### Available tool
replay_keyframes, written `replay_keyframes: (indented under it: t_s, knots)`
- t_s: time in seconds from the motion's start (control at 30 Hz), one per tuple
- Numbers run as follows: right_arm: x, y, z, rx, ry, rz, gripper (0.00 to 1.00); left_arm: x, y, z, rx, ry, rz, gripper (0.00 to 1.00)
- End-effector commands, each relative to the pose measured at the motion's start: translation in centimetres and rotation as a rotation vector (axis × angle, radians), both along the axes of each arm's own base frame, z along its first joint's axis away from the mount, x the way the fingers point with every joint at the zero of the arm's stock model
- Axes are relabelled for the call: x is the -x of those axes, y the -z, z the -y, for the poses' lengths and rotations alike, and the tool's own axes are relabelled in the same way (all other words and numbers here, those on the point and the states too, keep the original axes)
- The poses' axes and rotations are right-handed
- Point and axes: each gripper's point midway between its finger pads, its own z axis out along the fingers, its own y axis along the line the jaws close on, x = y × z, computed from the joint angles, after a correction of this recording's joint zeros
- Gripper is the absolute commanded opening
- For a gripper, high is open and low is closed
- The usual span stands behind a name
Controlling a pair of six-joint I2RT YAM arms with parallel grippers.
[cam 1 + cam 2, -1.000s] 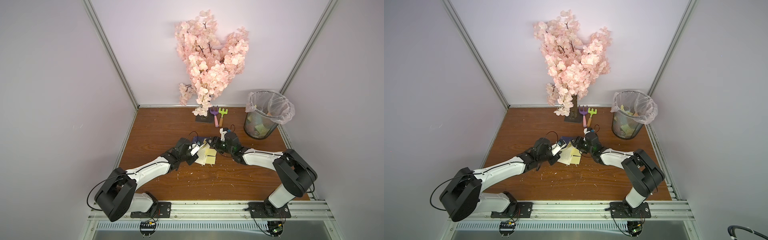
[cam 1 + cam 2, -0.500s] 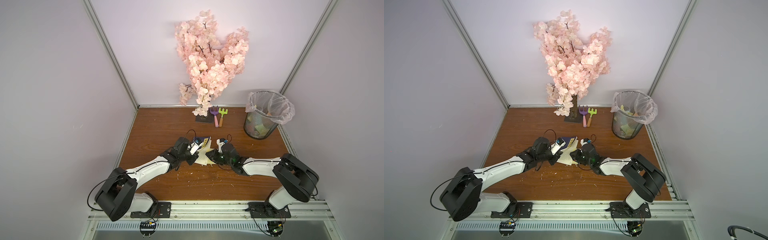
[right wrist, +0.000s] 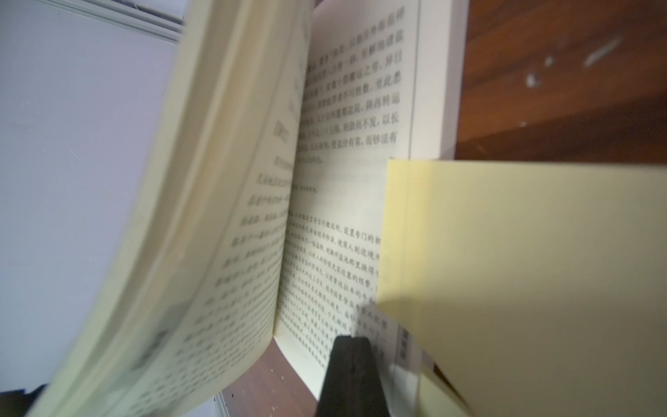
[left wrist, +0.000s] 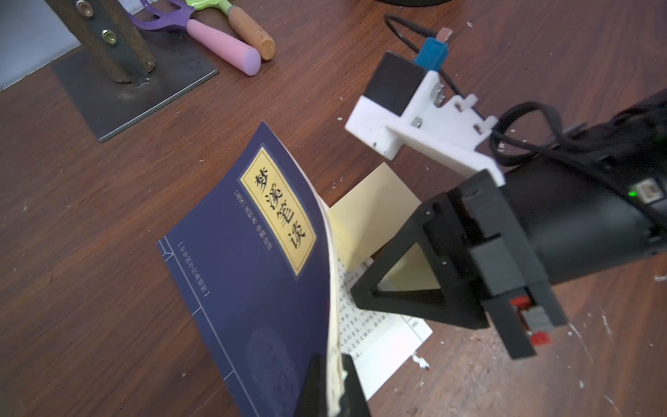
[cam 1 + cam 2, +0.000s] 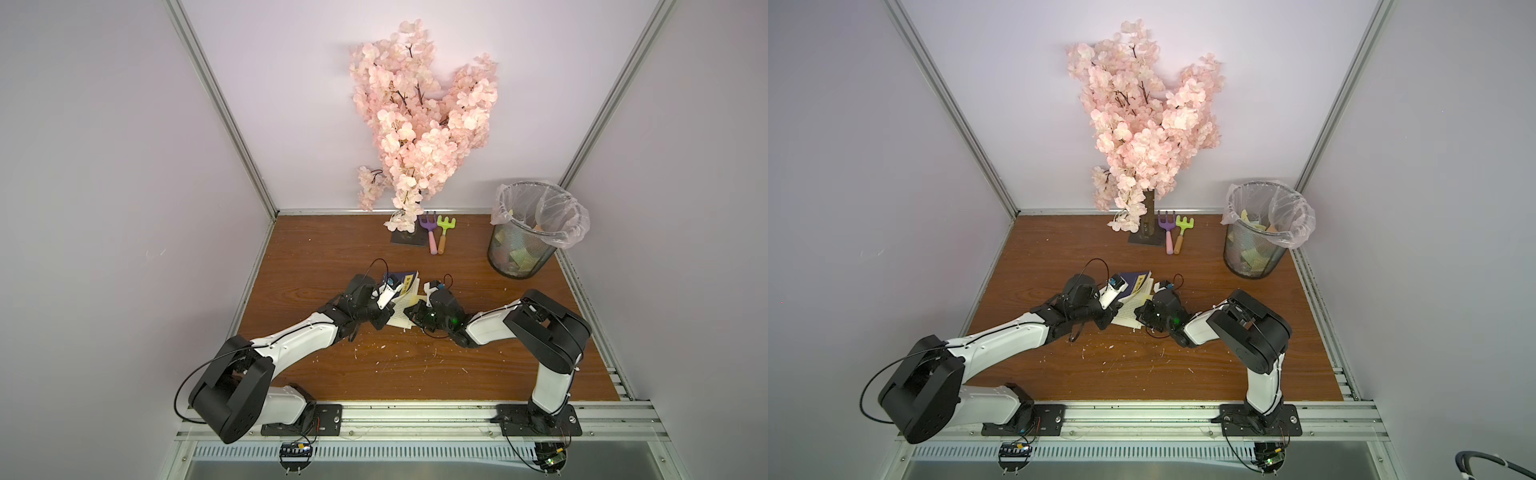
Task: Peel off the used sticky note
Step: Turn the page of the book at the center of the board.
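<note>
A: Left gripper [image 4: 334, 379] clamped on the lifted front block of the dark blue paperback book [image 4: 252, 289]; right gripper [image 3: 352, 364] has its jaws together at the corner of the pale yellow square paper sticky note [image 4: 371, 213]; can't tell if paper's caught.

B: Note sits on the open printed page [image 3: 346, 108], overhanging its outer edge; I'd peel slow and low, free edge first; left steadies the book, else the page may tear.

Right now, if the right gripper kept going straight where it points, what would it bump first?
Probably the book: its open printed page lies just ahead of the right gripper, then the lifted pages. Depth is unclear.
</note>
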Motion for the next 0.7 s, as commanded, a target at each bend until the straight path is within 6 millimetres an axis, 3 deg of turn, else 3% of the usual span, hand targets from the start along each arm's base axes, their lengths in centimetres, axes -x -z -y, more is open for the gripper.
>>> replay_keyframes:
  t_s: [0.0,0.33,0.57,0.67]
  knots:
    - [1.1,2.4,1.6,0.065,0.046,-0.061,0.0,-0.8,-0.4,-2.0,0.034,-0.054,-0.003,0.02]
    - [0.7,1.1,0.0,0.056,-0.005,-0.029,0.0,-2.7,1.9,-8.5,0.104,-0.224,-0.109,0.02]
    - [0.0,-1.9,-1.2,0.03,-0.044,0.029,0.0,-2.7,3.5,-9.1,0.106,-0.243,-0.155,0.02]
    - [-0.4,-4.0,-1.7,0.023,-0.068,0.072,0.06,-2.8,3.6,-9.1,0.108,-0.25,-0.164,0.02]
